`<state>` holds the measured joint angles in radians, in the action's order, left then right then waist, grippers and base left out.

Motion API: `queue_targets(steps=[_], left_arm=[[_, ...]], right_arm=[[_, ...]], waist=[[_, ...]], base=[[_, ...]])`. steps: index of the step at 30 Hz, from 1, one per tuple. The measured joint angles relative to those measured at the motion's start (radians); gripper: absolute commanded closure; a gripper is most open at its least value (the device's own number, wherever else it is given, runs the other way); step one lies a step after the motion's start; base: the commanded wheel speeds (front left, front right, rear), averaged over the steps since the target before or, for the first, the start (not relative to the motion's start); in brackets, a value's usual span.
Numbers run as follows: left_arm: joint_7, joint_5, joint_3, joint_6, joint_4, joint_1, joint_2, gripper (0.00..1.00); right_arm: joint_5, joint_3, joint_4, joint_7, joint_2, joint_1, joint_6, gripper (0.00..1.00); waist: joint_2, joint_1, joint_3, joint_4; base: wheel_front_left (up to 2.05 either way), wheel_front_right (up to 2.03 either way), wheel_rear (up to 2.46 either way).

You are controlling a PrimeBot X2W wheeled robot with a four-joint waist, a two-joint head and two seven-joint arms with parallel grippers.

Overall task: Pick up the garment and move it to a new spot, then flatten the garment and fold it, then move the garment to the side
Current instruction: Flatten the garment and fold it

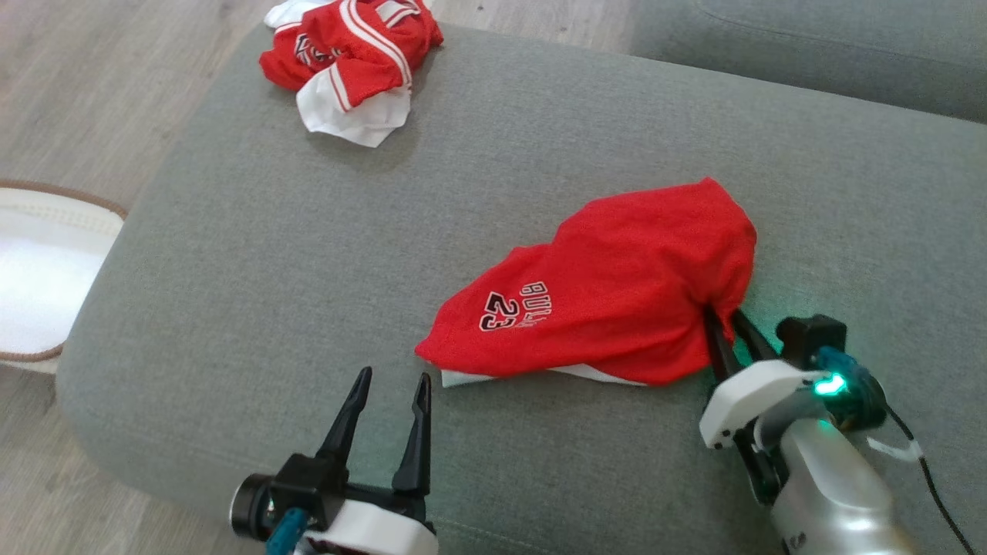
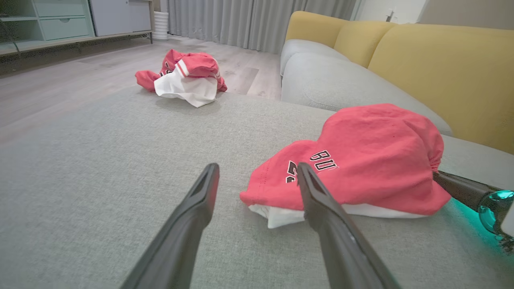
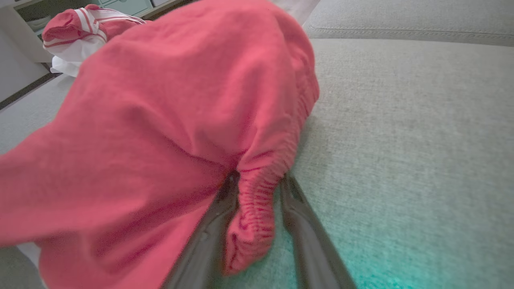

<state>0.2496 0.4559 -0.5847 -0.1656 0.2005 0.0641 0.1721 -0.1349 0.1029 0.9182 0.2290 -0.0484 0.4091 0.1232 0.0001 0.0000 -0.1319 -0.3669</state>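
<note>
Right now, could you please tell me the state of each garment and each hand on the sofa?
Red shorts, lying bunched on the grey seat.
Red and white garment, crumpled at the far corner, untouched.
Left hand, open, empty.
Right hand, fingers either side of the shorts' waistband; firm grip unclear.

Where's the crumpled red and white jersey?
The jersey lies upper left in head view, on the grey cushion's far corner, far from the red shorts.
</note>
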Motion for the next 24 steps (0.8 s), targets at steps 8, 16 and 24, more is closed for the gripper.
queue_targets(steps=[8, 16, 24], left_arm=[[0.001, -0.010, 0.007, 0.008, -0.005, -0.002, -0.010, 0.00], [0.002, -0.012, 0.036, 0.008, -0.009, -0.012, -0.014, 0.00], [0.002, -0.016, 0.047, 0.012, -0.010, -0.023, -0.022, 0.00]], right_arm=[[-0.022, 0.012, -0.027, 0.018, 0.000, 0.033, 0.000, 1.00], [-0.002, -0.049, -0.191, 0.019, 0.000, -0.093, 0.000, 1.00], [0.052, -0.155, -0.395, -0.048, 0.001, -0.274, 0.000, 1.00]], waist=[[0.0000, 0.0000, 0.003, 0.057], [0.0000, 0.0000, 0.020, 0.145], [0.0000, 0.0000, 0.034, 0.223]], base=[[0.00, 0.00, 0.00], [0.00, 0.00, 0.00], [0.00, 0.00, 0.00]])
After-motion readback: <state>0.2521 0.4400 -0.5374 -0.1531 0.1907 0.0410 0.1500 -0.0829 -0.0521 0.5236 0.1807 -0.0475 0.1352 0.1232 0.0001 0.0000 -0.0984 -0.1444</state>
